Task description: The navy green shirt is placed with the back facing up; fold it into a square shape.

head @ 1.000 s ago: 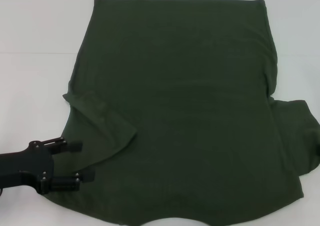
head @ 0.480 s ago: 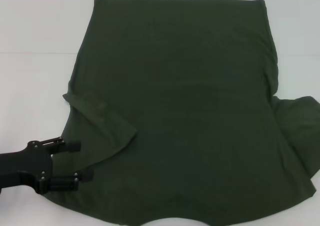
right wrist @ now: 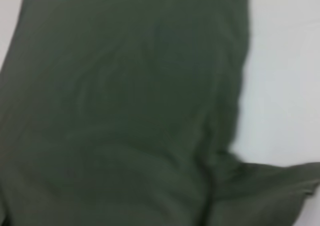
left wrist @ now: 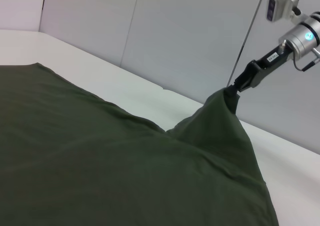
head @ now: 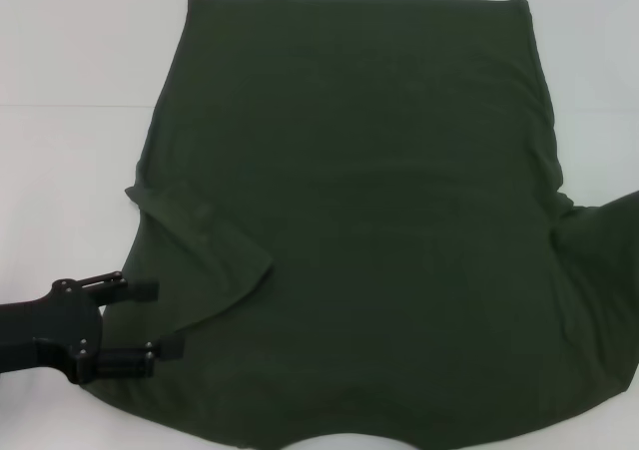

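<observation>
You see the navy green shirt (head: pixel 349 221) spread with its plain back up over most of the white bench (head: pixel 70 171). Its straight hem lies at the far side, and the curved neck edge is at the near side, close to the robot. On the robot's left side the sleeve (head: pixel 205 260) is folded inward, so it lies flat on top of the shirt body as an angled flap. On the robot's right side the other sleeve (head: pixel 599 260) does not lie flat: it is raised from the bench and reaches to the edge of the head view.

You find the left hand (head: pixel 155 318) low at the left border of the shirt, just beside the folded sleeve. Its two black fingers (head: pixel 140 290) are spread apart and point toward the cloth. The nearer finger lies over the shirt edge; you cannot tell if it touches.

In the left wrist view you see the right hand (left wrist: pixel 234 89) far across the shirt. It pinches the tip of the right sleeve (left wrist: pixel 220 121) and holds it up above the bench, so the cloth hangs from it like a small tent. The right wrist view shows the shirt body (right wrist: pixel 125 110) and part of the right sleeve from above, with the bench (right wrist: pixel 285 75) beside it.
</observation>
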You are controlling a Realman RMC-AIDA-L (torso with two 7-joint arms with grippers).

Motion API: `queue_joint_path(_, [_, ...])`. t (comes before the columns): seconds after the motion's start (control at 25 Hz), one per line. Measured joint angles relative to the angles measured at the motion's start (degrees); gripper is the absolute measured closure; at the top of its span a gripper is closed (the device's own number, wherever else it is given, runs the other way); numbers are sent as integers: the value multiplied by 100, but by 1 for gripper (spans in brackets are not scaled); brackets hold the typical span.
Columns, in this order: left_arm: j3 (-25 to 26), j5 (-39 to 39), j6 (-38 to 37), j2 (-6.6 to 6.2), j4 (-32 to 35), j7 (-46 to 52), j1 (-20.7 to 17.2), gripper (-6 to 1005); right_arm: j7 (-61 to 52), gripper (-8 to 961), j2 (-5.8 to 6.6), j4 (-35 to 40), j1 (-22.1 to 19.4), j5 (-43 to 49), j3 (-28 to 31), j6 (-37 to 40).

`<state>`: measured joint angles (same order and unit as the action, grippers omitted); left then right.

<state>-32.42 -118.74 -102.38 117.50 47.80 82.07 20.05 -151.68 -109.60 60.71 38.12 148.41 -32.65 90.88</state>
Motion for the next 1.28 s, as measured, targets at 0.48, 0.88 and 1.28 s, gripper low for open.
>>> queue_joint_path(0.48, [-1, 0, -21, 0, 1, 2, -14, 95, 70, 898, -431, -603, 811, 66, -1731, -26])
queue_joint_path(0.88, [-2, 0, -20, 16, 1, 3, -27, 94, 76, 881, -567, -694, 916, 68, -2187, -107])
queue_joint_path(1.28, [-10, 0, -19, 26, 0, 3, -10, 94, 206, 865, -522, -981, 910, -310, -2056, -48])
